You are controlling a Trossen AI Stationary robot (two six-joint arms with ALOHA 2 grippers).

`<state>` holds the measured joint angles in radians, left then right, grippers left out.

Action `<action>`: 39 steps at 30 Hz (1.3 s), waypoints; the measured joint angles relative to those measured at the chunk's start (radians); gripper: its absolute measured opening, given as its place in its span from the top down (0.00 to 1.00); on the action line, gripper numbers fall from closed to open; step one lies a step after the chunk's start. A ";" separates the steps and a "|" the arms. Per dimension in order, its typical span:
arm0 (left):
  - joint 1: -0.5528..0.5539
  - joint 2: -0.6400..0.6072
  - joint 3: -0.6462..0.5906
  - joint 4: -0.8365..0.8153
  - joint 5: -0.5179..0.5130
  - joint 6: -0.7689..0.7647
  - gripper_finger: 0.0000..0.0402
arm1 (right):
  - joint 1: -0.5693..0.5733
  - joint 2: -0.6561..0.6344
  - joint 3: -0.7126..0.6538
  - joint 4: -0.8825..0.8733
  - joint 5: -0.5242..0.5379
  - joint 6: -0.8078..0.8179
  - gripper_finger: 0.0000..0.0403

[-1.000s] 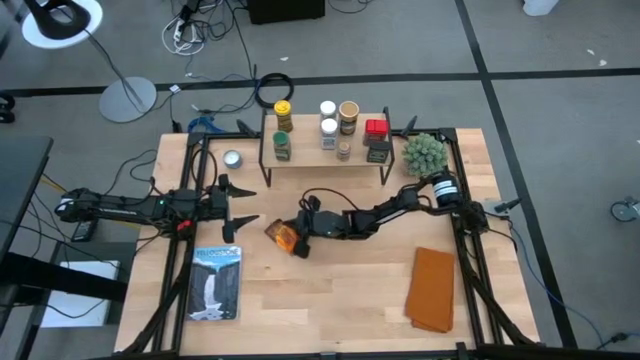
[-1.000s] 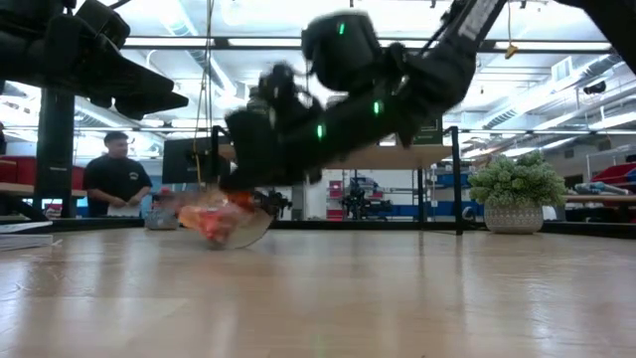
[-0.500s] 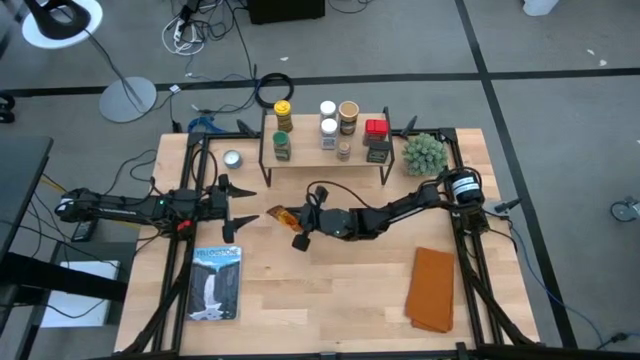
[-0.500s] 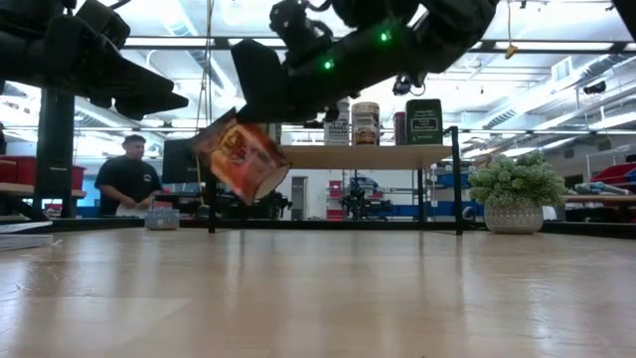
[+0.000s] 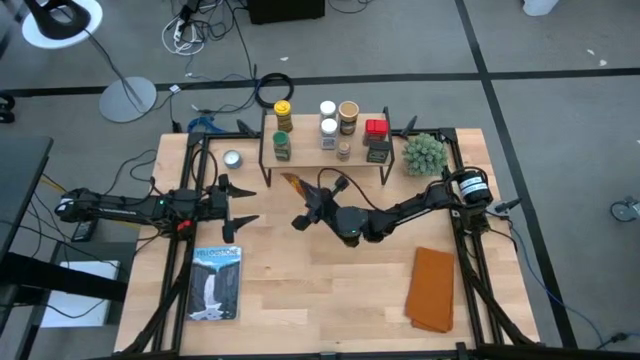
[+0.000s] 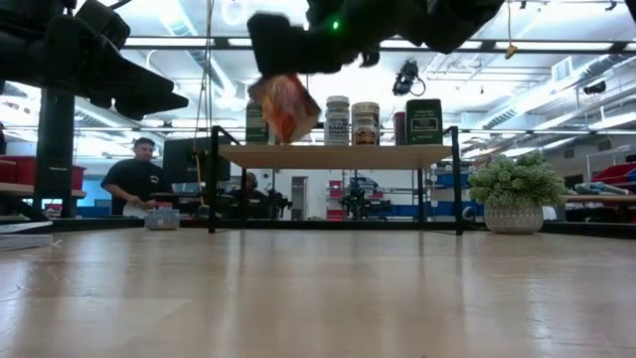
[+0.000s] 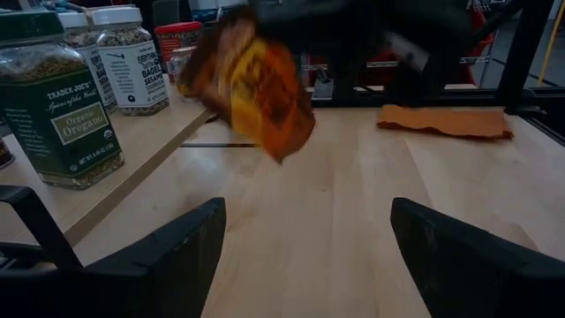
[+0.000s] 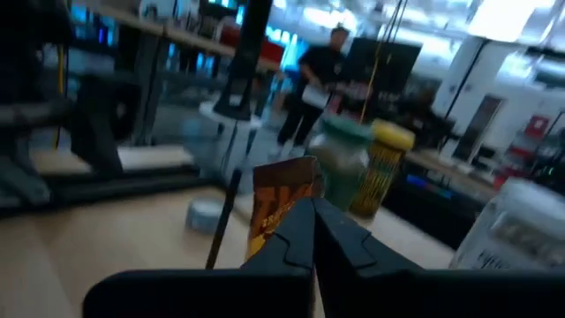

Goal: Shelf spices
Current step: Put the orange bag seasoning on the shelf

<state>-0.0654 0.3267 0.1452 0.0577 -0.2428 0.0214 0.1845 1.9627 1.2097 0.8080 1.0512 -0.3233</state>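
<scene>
The right pincer (image 5: 300,199) has lifted the packet (image 5: 293,184) off the desk (image 5: 330,290) to shelf (image 5: 310,155) height, clamped shut on it; swinging in, it could topple jars (image 5: 282,146); left pincer (image 5: 232,206) idles open.

- From above, you get even, soft light on the pale wooden tabletop (image 5: 330,290), with only faint shadows.
- At table height, bright ceiling strip lights (image 6: 556,45) glare behind the scene, leaving the dark arms as silhouettes.
- Your orange crinkled packet (image 7: 256,84) smears with motion blur in the left wrist view.
- The right wrist view is soft and blurred throughout, its background out of focus.
</scene>
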 joint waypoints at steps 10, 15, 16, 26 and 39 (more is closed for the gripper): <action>0.000 0.000 0.000 -0.001 0.000 0.002 0.18 | 0.020 -0.002 -0.230 0.698 -0.035 -0.270 1.00; 0.000 0.000 0.000 0.000 0.000 0.048 0.18 | -0.033 -0.002 -0.265 0.741 -0.110 -0.275 1.00; 0.000 0.000 0.000 0.000 0.000 0.054 0.18 | -0.050 -0.002 -0.262 0.742 -0.142 -0.275 1.00; 0.000 0.000 0.000 -0.001 -0.001 0.054 0.18 | -0.207 -0.002 -0.228 0.739 -0.343 -0.257 1.00; 0.000 0.000 0.000 -0.002 0.000 0.056 0.18 | -0.364 0.000 -0.227 0.639 -0.524 -0.088 0.99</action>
<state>-0.0654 0.3264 0.1452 0.0561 -0.2432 0.0776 -0.1794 1.9625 0.9825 1.4467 0.5273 -0.4112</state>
